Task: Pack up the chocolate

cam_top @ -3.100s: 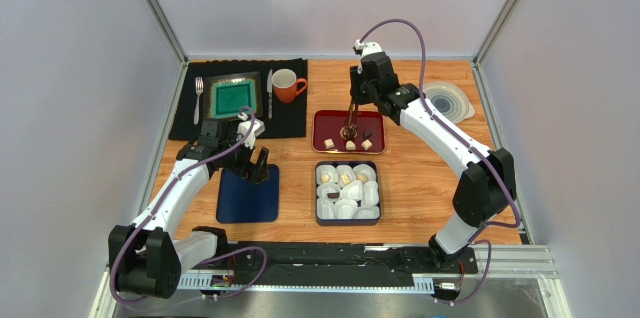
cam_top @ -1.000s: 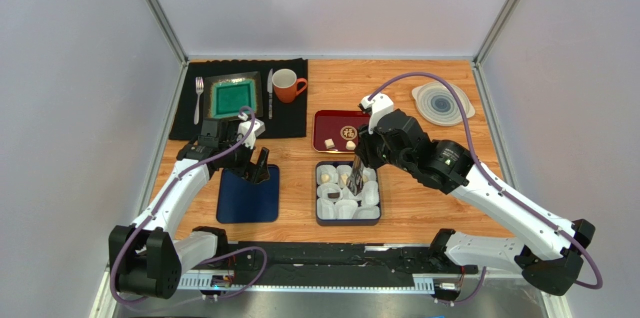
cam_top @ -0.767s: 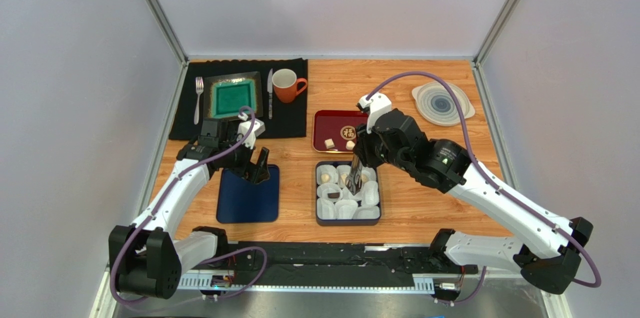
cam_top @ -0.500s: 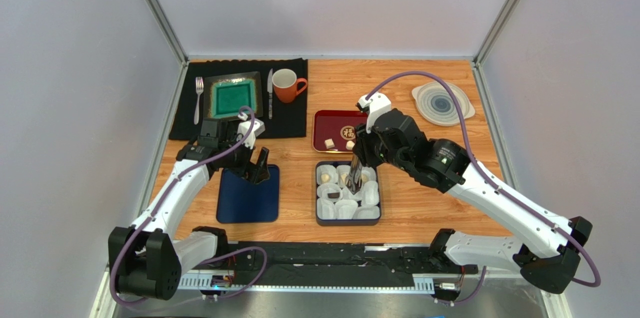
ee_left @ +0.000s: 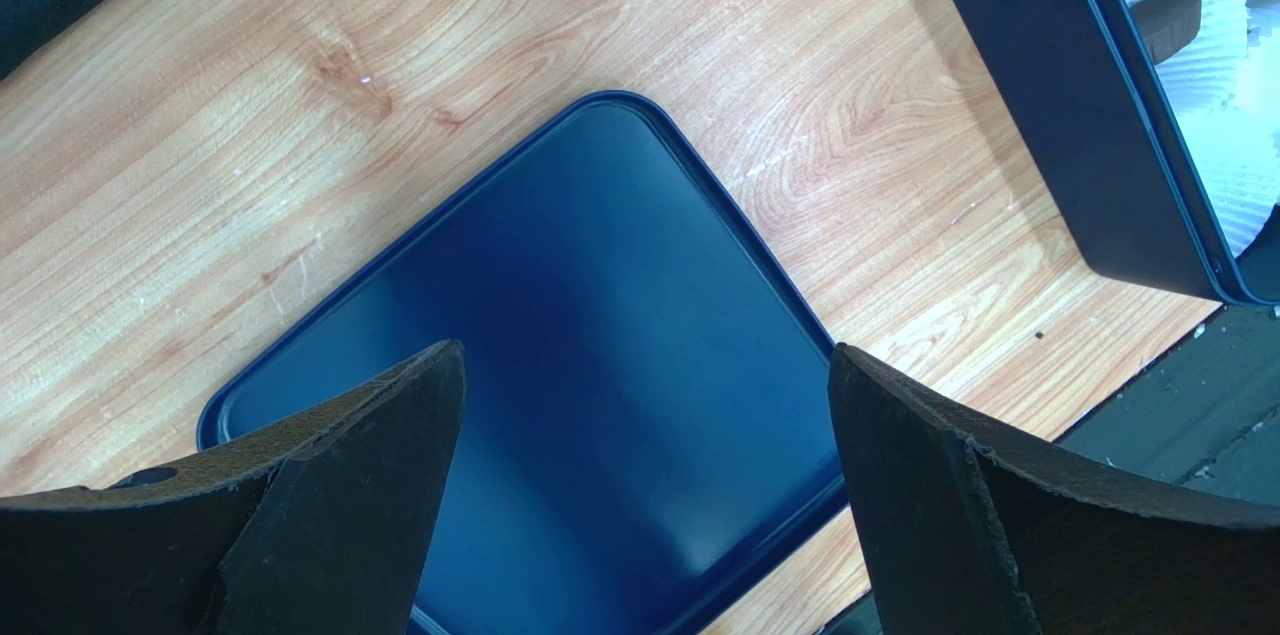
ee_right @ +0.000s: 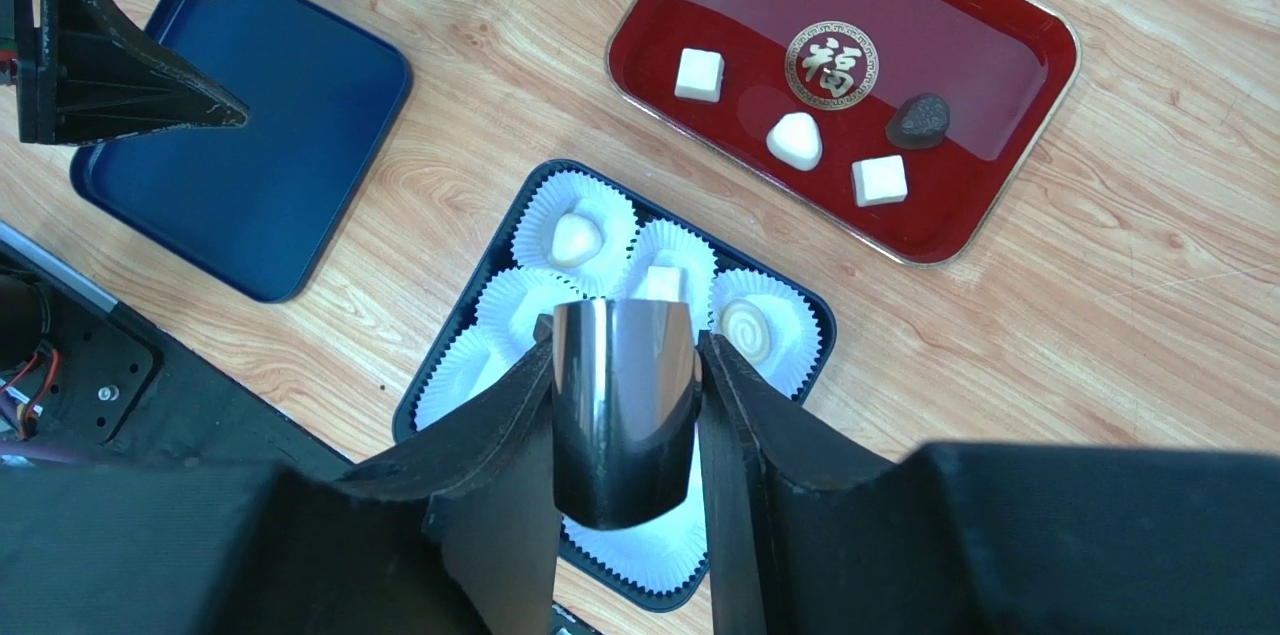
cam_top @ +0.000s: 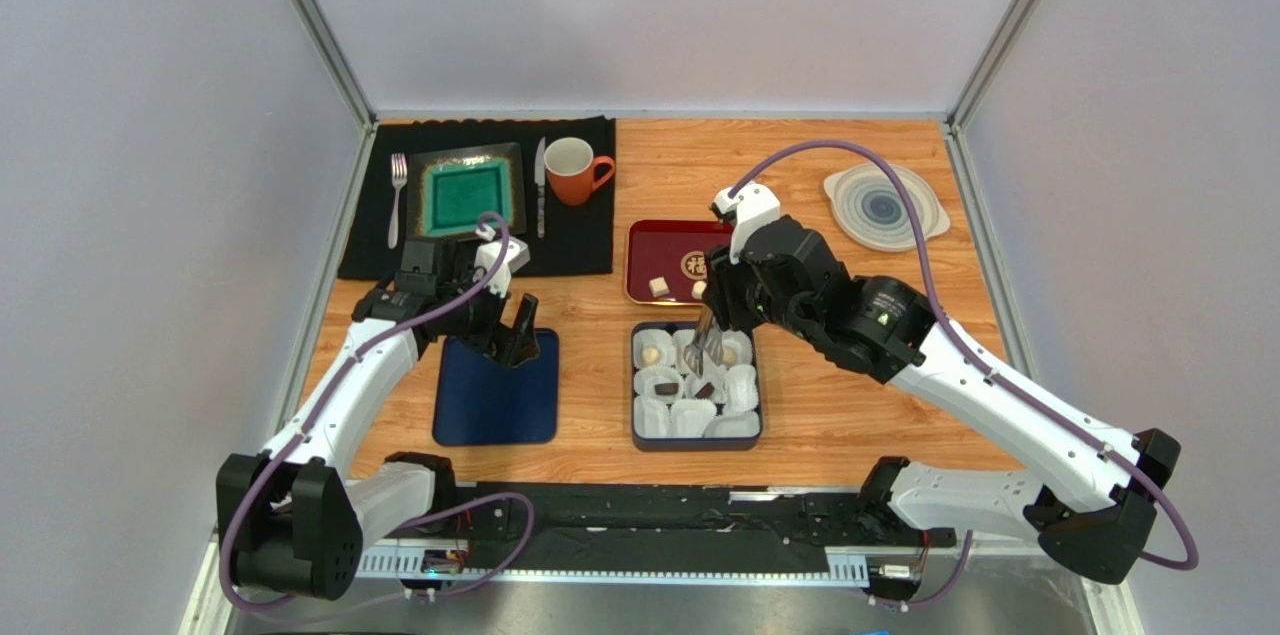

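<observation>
Lying loose and apart on the red tray (ee_right: 962, 35): a white chocolate cube (ee_right: 699, 73), a white rounded piece (ee_right: 792, 140), a second white cube (ee_right: 879, 179) and a dark rough lump (ee_right: 918, 121). Sitting in white paper cups (ee_right: 616, 208) in the dark box (ee_left: 1052, 110), along the row nearest the tray: a cream heart (ee_right: 574, 239), a cream cube (ee_right: 661, 283) and a cream swirled round (ee_right: 747, 329). Resting in a cup on the box's left side: 1 dark brown piece (ee_left: 1172, 20).

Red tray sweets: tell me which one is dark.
The rounded dark brown chocolate right of the gold emblem in the right wrist view; the red tray's other three are cream-white.
</observation>
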`<state>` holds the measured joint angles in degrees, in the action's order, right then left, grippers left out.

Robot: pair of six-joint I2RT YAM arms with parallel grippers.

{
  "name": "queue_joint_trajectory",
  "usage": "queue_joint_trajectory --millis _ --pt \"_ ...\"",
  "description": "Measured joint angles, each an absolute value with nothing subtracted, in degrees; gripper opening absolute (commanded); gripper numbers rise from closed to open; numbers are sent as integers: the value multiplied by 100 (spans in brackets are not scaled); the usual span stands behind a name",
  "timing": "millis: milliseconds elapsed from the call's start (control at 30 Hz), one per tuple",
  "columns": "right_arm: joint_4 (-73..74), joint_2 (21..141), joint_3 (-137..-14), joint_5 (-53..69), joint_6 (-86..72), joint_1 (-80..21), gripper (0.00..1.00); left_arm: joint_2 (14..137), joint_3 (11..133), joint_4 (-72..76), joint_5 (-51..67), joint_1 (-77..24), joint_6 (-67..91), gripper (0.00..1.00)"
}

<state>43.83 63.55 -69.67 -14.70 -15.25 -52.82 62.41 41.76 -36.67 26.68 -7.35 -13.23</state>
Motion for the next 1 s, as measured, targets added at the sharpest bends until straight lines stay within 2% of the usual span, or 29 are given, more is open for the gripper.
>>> queue_joint_trajectory --millis 333,767,1000 --pt "4379 6569 -7365 -1879 -1387 -5253 14 6241 4176 -3667 2668 -735 -1326 99" --pt "3927 7382 -8184 -1688 -1041 -3846 10 6215 4176 -3667 2639 -735 -1339 99" --pt "3385 8023 -8232 -1592 -895 -3371 13 6215 4176 -3667 2624 -735 -1341 99"
